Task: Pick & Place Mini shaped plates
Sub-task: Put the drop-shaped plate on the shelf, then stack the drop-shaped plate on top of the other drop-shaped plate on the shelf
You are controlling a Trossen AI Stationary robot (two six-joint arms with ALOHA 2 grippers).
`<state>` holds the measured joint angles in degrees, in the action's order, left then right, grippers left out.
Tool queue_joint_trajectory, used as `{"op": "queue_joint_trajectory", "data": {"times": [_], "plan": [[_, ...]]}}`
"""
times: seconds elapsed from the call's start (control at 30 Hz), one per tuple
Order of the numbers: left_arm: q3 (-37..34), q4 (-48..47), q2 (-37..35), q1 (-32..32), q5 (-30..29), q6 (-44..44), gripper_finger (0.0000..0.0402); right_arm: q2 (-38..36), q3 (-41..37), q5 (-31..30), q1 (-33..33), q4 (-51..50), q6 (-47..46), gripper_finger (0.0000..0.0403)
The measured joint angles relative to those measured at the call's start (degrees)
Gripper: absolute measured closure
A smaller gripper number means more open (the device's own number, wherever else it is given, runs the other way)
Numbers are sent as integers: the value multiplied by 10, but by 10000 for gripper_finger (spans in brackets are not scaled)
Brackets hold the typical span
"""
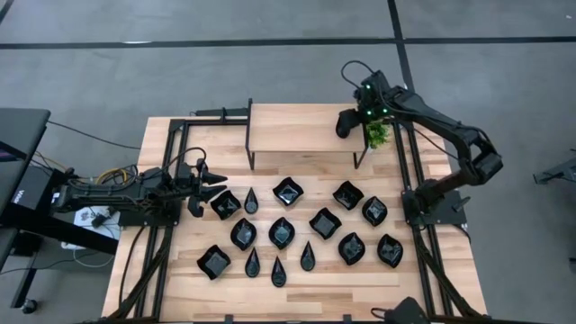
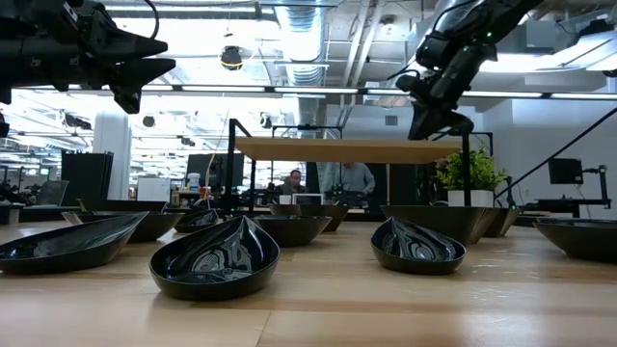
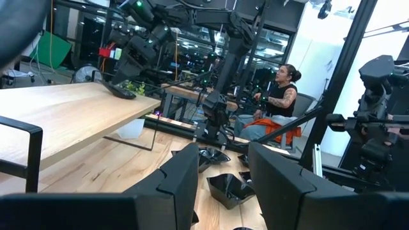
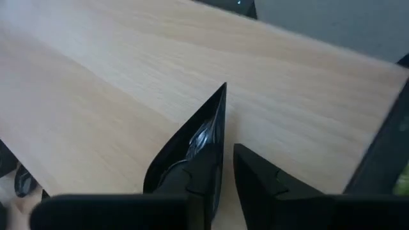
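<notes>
Several glossy black mini shaped plates point(image 1: 282, 232) lie on the wooden table between the arms, each resting on its underside. One teardrop plate point(image 4: 201, 137) lies on the raised wooden shelf point(image 1: 297, 126), its point facing away from my right gripper point(image 4: 228, 185). That gripper slants down over the shelf's right end point(image 1: 345, 126), a narrow gap between its fingers, the plate's edge beside one finger. My left gripper point(image 1: 211, 183) hovers open at the table's left, above the plates, holding nothing. My right gripper comes slanting down from above at the teardrop plate's wide end point(image 4: 192, 160), which lies flat on the shelf. Bare wood shows in the gap between the fingers. Whether the finger point(image 4: 204, 191) beside the plate's edge touches it, I cannot tell.
A small green plant point(image 1: 376, 135) in a white pot stands beside the shelf's right end, close to my right arm. The shelf's black frame point(image 1: 250, 135) rises from the table's far half. People sit beyond the table point(image 3: 281, 96). The shelf top left of the plate is bare wood.
</notes>
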<state>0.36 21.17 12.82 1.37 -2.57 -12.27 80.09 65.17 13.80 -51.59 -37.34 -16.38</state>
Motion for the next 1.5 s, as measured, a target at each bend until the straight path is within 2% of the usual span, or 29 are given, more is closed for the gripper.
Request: {"op": "queue_joint_trajectory", "data": {"times": [0.3, 0.43, 0.67, 0.87, 1.23, 1.37, 1.5], "plan": [[0, 3, 0, 0, 0, 0, 263, -82, 0, 7, 6, -46, -21, 352], [0, 3, 0, 0, 0, 0, 263, -142, 0, 12, 47, -113, -21, 352], [0, 3, 0, 0, 0, 0, 263, -240, 0, 13, 204, -168, -68, 352], [0, 3, 0, 0, 0, 0, 263, -283, 0, -6, 365, -167, -164, 352], [0, 3, 0, 0, 0, 0, 263, -239, 0, -116, 658, -147, -253, 352], [0, 3, 0, 0, 0, 0, 263, -216, 0, -165, 733, -118, -271, 352], [0, 3, 0, 0, 0, 0, 263, -195, 0, -203, 779, -100, -288, 352]]}}
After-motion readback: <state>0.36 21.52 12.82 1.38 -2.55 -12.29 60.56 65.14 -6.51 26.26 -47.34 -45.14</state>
